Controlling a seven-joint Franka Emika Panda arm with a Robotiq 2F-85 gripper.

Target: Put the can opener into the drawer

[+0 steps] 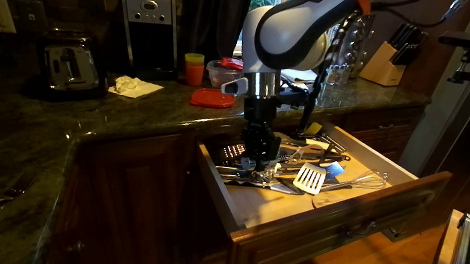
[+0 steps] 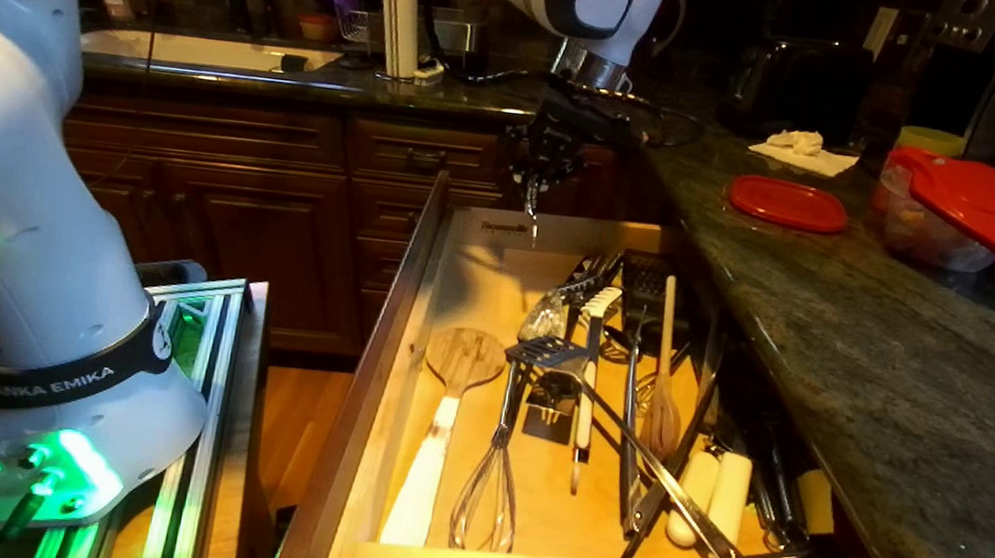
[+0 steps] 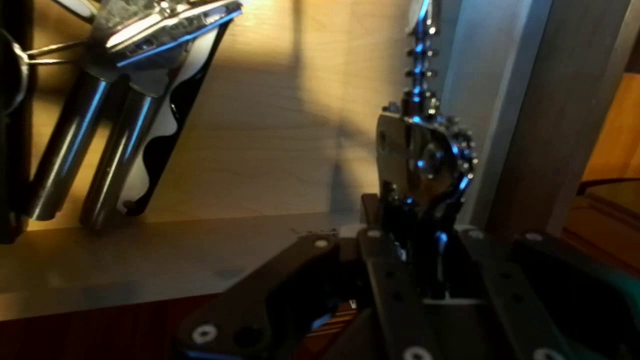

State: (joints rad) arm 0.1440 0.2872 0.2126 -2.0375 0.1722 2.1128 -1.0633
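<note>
Hanging below the gripper, the can opener is held by one end, the grip narrowed onto it, its long axis running steeply downward. The wrist view shows a chrome tool with a rounded, toothed edge and a ridged shaft; taking it for the can opener rests on the task sentence. In both exterior views the brown wooden drawer stands pulled well out, and in an exterior view the can opener's lower tip shows against the end wall, near the corner with the drawer front.

Everything in the coming move seems to turn on that corner. Seen from the wrist, the drawer front's inner face appears just beside the can opener on the right, while the wood floor spreads to its left, as far as a two-handled steel tool that lies well apart. So the likely need is a small shift away from the drawer front and the end wall, over that floor, before lowering and letting go. Whether the tip is below the rim is hard to read; a straight drop could scrape the drawer front or leave the can opener leaning on it.
</note>
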